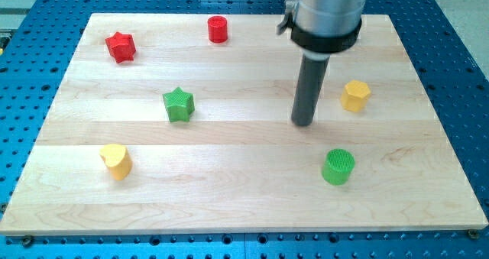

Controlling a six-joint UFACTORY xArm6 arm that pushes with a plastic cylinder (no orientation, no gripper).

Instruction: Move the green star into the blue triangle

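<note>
The green star (178, 105) lies on the wooden board (244, 205), left of centre. My tip (303, 124) rests on the board right of centre, well to the right of the green star and not touching any block. No blue triangle shows in the view; part of the board's top right lies hidden behind the arm's grey body.
A red star (121, 46) sits at the top left and a red cylinder (218, 29) at the top middle. A yellow hexagon (355, 95) lies right of my tip, a green cylinder (338, 166) below it. A yellow heart (115, 160) sits at the lower left.
</note>
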